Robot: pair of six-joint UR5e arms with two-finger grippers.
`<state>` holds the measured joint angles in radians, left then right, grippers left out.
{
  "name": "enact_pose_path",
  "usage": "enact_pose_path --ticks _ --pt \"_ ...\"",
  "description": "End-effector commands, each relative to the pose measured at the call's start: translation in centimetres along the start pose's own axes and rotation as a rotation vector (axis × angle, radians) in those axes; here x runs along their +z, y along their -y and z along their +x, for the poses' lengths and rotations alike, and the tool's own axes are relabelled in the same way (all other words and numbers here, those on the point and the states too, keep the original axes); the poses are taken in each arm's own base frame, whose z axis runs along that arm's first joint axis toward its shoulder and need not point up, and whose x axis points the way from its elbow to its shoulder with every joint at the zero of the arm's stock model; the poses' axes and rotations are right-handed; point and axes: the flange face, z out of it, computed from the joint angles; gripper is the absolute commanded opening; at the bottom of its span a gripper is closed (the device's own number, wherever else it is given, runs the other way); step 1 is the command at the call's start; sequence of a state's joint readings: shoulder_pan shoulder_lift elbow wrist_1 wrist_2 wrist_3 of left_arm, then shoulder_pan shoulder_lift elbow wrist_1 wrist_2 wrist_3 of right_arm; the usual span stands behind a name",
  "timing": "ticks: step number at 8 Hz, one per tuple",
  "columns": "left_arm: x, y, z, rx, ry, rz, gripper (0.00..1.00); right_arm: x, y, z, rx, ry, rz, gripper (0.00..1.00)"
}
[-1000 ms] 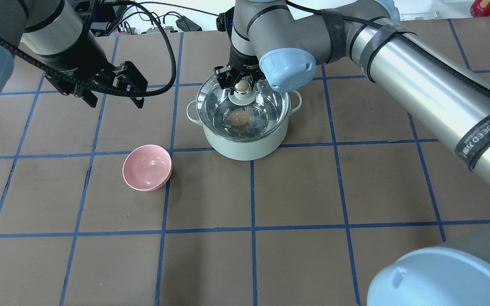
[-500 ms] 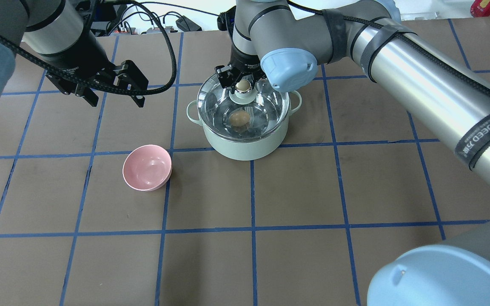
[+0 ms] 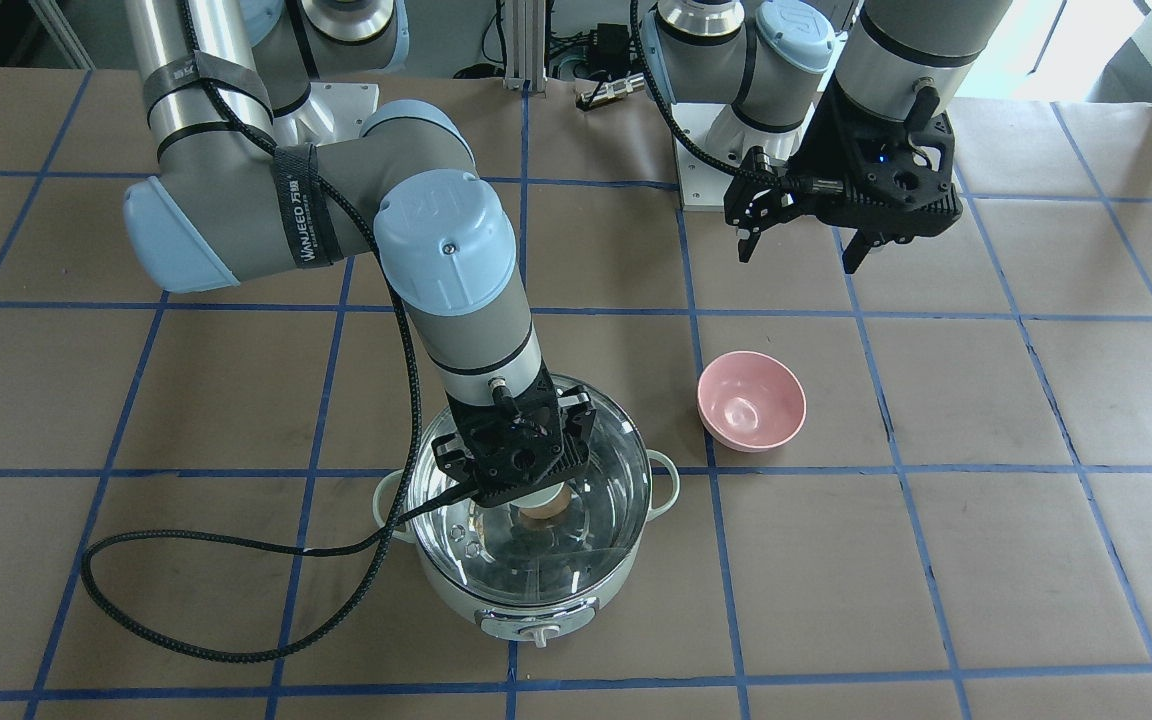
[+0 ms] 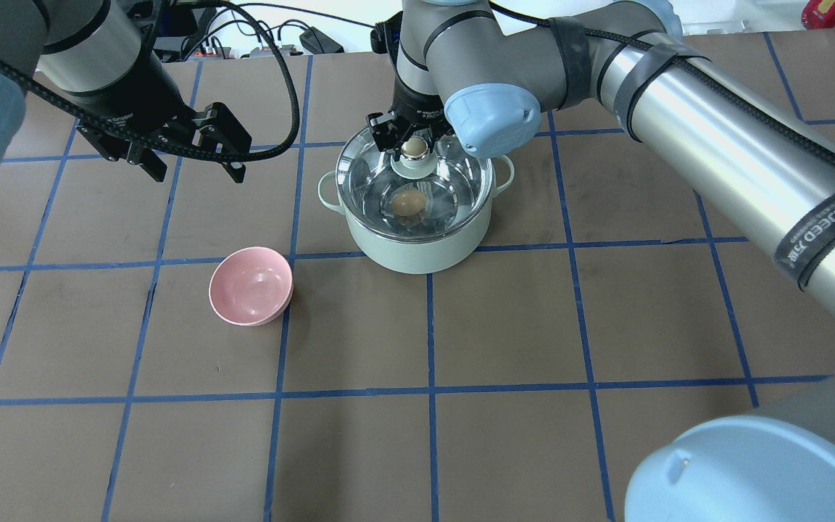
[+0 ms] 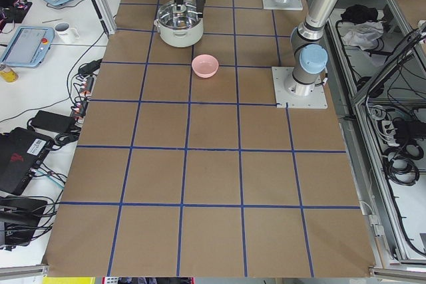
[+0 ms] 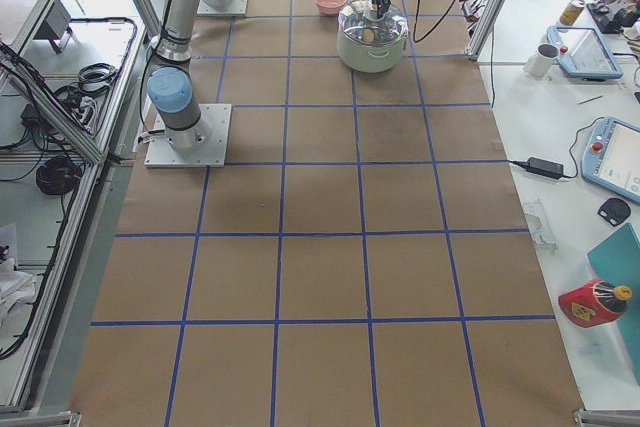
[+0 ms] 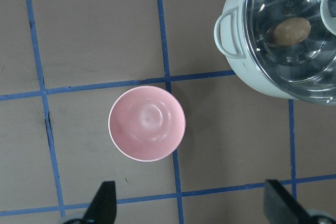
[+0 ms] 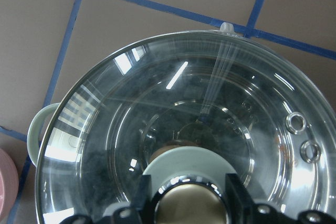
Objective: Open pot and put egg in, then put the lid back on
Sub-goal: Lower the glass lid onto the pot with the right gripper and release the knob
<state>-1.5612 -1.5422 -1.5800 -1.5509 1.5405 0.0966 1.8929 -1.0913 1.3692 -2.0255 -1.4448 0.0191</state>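
The mint-green pot stands at the table's far middle. The tan egg lies inside it on the steel bottom and also shows in the left wrist view. The clear glass lid sits on the pot's rim. My right gripper is shut on the lid's beige knob; its fingers flank the knob. My left gripper is open and empty, raised above the table to the left of the pot.
A pink bowl stands empty to the front left of the pot, below my left gripper in the left wrist view. A black cable loops over the table beside the pot.
Almost nothing differs. My right gripper stays on the knob with the lid on the pot. My left gripper has drifted only slightly.
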Motion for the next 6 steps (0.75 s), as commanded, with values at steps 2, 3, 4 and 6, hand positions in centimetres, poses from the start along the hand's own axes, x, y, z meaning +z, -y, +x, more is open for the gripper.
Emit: enact_pose_path --ticks 2,3,4,6 --pt "-0.03 0.00 -0.14 0.000 0.001 0.001 1.00 -0.28 0.12 0.18 -0.015 -0.011 0.015 0.52" --pt "-0.03 0.00 -0.14 -0.003 0.001 0.001 1.00 -0.23 0.09 0.17 0.000 -0.009 0.015 0.64" --pt "-0.11 -0.04 -0.30 -0.006 0.011 0.001 1.00 -0.14 0.12 0.16 0.002 -0.008 0.015 0.72" --pt "0.08 -0.08 -0.07 -0.001 0.008 -0.005 1.00 -0.13 0.12 0.09 0.034 0.000 0.015 0.85"
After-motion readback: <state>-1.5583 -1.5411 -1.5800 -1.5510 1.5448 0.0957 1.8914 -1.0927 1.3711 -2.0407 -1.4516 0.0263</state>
